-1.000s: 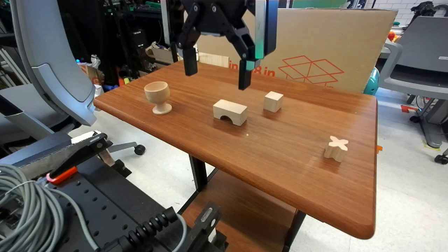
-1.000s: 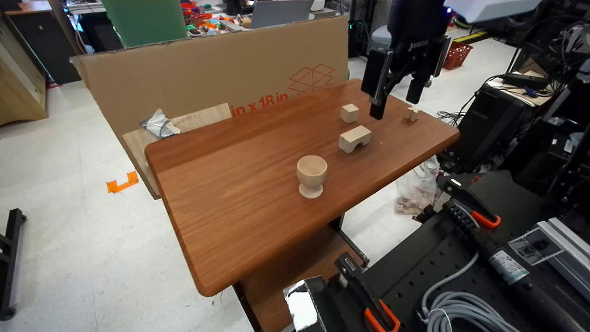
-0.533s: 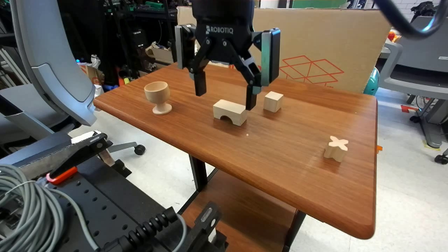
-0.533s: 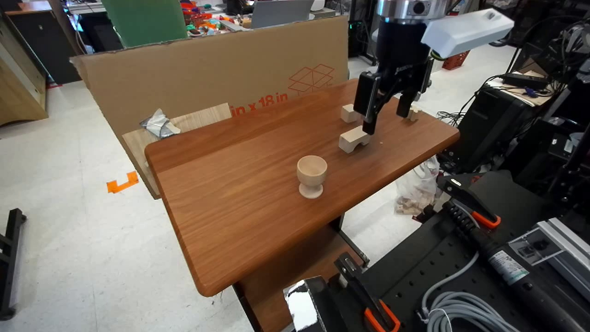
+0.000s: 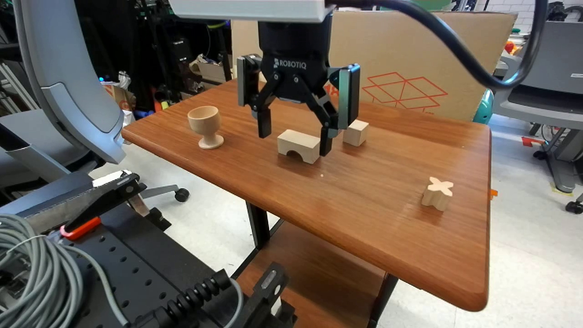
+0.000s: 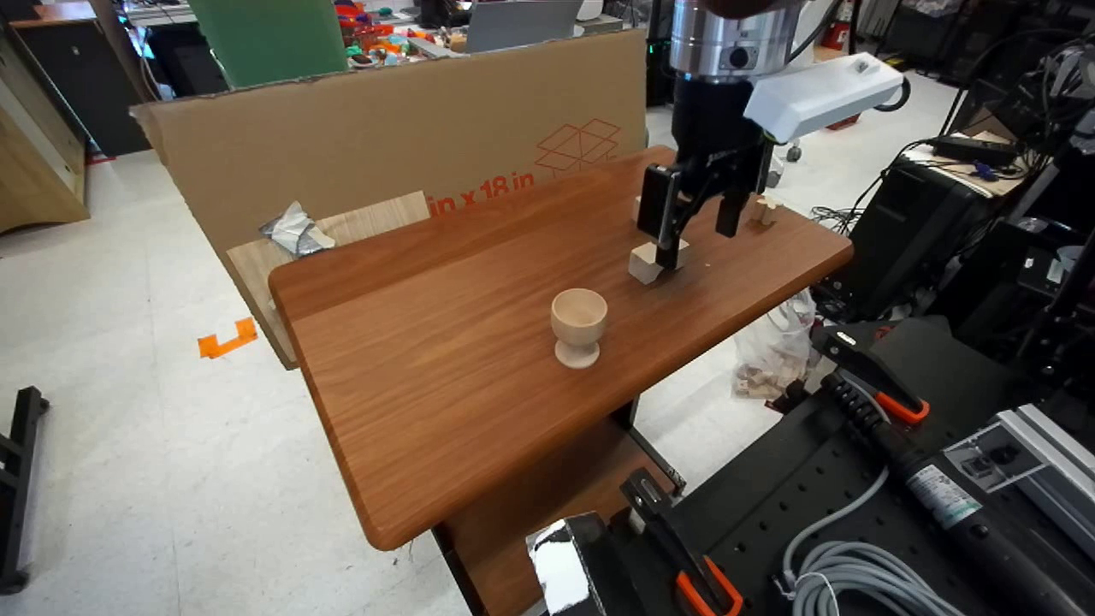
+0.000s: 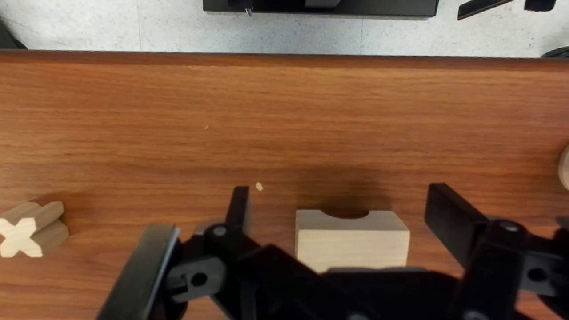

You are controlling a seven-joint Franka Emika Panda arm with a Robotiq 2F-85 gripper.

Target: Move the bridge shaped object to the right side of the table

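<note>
The bridge shaped object [image 5: 295,139], a pale wooden block with an arched notch underneath, stands upright on the reddish-brown table [image 5: 378,200]. It also shows in an exterior view [image 6: 645,262], partly covered by a finger, and in the wrist view [image 7: 351,246], its near part hidden by the gripper body. My gripper [image 7: 339,193] is open, with one finger on each side of the block's long ends and a gap at both sides. In both exterior views the gripper [image 5: 295,142] [image 6: 698,241] hangs over the block, pointing down. Its exact height above the table is hard to tell.
A small wooden cube [image 5: 355,132] stands close behind the bridge block. A wooden cup [image 5: 205,122] [image 6: 578,318] and a cross-shaped piece [image 5: 437,195] [image 7: 20,235] stand towards opposite ends of the table. A cardboard sheet [image 5: 432,50] stands along one long edge.
My gripper has come down from above towards the bridge block, staying open; its fingers are now around the block's ends. The block and other pieces have not moved.
</note>
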